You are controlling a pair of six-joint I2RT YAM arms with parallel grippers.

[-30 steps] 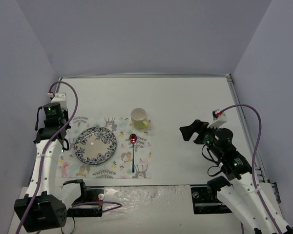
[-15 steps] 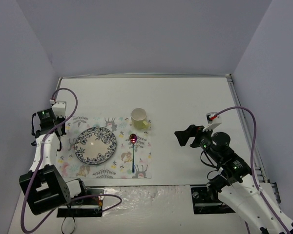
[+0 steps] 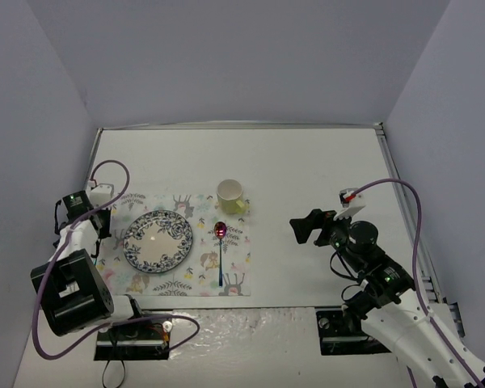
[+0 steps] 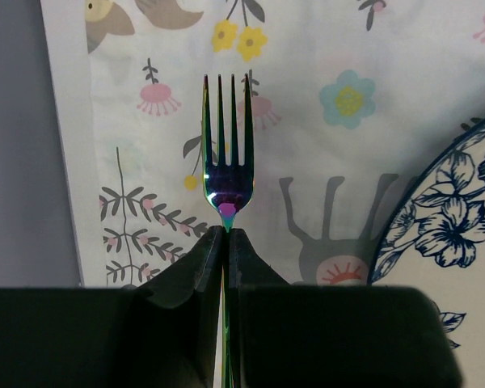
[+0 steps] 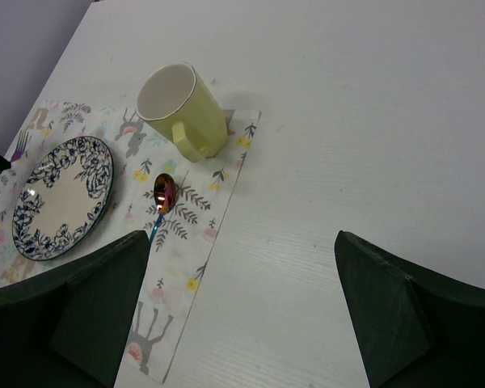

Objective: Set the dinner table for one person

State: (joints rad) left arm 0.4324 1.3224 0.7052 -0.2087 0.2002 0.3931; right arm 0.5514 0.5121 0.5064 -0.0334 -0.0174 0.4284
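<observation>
The large matte white rectangular tabletop w/ thin metal edging fills the floor of the walled booth, both arm bases at its near edge. On its left half lies the floral-printed cloth placemat. On the mat:
- blue-and-white patterned round plate
- pale yellow ceramic mug, near the far right corner
- iridescent metal spoon, right of the plate, bowl pointing away from the arms

The left end effector pinches the iridescent metal fork by the neck just below the tines. The fork sits over the mat's left strip, btw the plate rim and the mat's left edge. Can't tell if it's touching the cloth or hovering. The right end effector is spread wide, nothing in it, over bare tabletop well right of the mat.

What could go wrong, IMO:
- Strip is narrow. Small drift one way and the fork clips the plate rim & nudges it. The other way it lands half off the mat, on the tabletop margin by the side wall.
- Grip is on a thin slick neck w/ v. little contact, so the fork can prob. pivot in the fingers & come down skewed, not parallel to the spoon.
- If let go above the cloth it may bounce or slide. If pressed down while moving, it could drag or wrinkle the mat.
- Left arm is folded tight near that wall w/ its purple cable looped close, so a snag or awkward exit is poss.
</observation>
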